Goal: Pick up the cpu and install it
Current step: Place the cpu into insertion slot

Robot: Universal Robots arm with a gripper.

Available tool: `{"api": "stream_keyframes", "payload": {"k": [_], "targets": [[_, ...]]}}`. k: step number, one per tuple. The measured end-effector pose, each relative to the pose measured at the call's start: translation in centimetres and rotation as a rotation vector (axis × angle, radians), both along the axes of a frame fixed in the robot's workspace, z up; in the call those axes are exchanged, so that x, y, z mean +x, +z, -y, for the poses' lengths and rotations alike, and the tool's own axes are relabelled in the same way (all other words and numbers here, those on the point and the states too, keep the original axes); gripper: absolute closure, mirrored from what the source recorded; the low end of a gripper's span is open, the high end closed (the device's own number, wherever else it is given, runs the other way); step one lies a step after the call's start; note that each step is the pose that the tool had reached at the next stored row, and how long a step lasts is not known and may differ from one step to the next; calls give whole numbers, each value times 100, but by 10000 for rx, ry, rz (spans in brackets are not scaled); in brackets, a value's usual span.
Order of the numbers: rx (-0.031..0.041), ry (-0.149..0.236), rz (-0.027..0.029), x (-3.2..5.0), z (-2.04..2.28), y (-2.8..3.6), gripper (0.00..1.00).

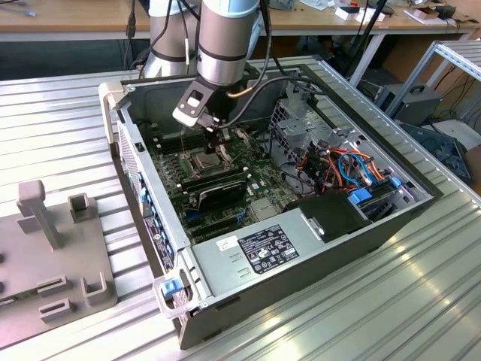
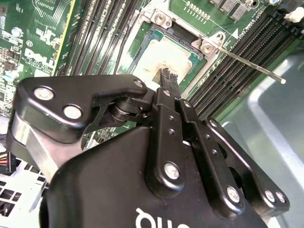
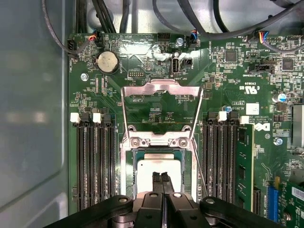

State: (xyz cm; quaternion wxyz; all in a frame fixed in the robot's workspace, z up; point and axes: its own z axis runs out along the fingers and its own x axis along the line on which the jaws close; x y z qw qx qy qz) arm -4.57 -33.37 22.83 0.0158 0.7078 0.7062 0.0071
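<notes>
The cpu (image 3: 154, 167) (image 2: 164, 52), a small square chip with a pale metal top, lies flat in the motherboard socket. The socket's hinged metal frame (image 3: 161, 90) is swung open and its thin lever (image 2: 251, 66) sticks out to one side. My gripper (image 3: 161, 175) (image 2: 166, 72) hangs right over the chip, fingers pressed together with no gap, tips at or just above its top. I cannot tell whether they touch it. In the exterior view the gripper (image 1: 216, 150) reaches down into the open computer case (image 1: 143, 188).
Memory slots (image 3: 95, 161) flank the socket on both sides. A long black card (image 1: 218, 192) lies near it, with a power supply (image 1: 263, 248) and coloured cables (image 1: 346, 169) at the exterior view's right. A grey fixture (image 1: 52, 248) stands on the ribbed table outside the case.
</notes>
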Motion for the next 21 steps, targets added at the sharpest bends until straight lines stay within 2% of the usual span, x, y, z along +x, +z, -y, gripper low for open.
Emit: {"api": "stream_keyframes", "payload": {"k": [7,14,21], "targets": [[1,0,0,0,0,8,89],[1,1,12,1,0,103,89],[1,-1,14,0,0,106,89]]}}
